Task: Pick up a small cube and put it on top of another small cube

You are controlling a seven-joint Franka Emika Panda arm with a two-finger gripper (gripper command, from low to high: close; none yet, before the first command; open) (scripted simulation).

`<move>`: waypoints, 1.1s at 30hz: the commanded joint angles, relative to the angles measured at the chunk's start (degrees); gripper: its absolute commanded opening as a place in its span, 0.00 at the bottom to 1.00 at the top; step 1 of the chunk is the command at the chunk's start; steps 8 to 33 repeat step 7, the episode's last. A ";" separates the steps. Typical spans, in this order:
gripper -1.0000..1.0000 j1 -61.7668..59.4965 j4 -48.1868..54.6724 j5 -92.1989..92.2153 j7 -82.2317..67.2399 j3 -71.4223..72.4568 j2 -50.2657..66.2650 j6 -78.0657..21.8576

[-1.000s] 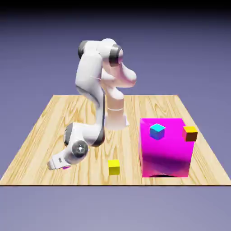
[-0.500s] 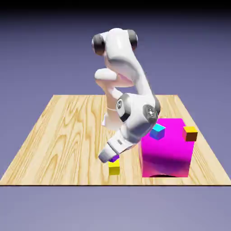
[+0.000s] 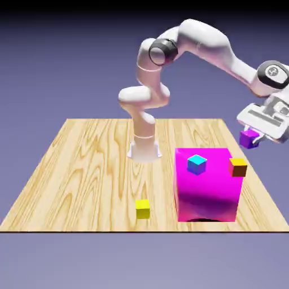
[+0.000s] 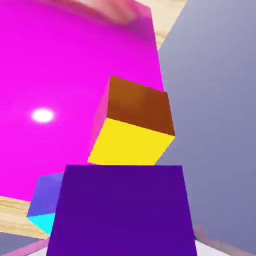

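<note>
My gripper (image 3: 250, 134) is shut on the small cube (image 3: 249, 139), a tiny purple one, and holds it in the air at the exterior view's right. It hangs a little above and to the right of another small cube (image 3: 238, 166), which has an orange top and brown sides and sits at the right edge of the big magenta block's top. In the hand view the purple cube (image 4: 122, 210) fills the bottom and hides my fingertips. Just beyond it is the orange cube (image 4: 132, 125), showing a brown and a yellow face.
The huge magenta block (image 3: 206, 189) stands on the wooden table (image 3: 84, 169) and carries a cyan cube (image 3: 196, 164), seen also in the hand view as the cyan cube (image 4: 45, 205). A yellow cube (image 3: 143, 209) lies near the table's front edge.
The arm has swung from low at the exterior view's left, past the yellow cube, up to the right, carrying the purple cube off the table.
</note>
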 commanded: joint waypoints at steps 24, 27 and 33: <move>1.00 1.39 2.90 0.63 -1.00 0.58 -0.11 -2.96; 1.00 1.39 2.90 0.63 -1.00 0.58 -0.11 -2.96; 1.00 1.39 2.90 0.63 -1.00 0.58 -0.11 -2.96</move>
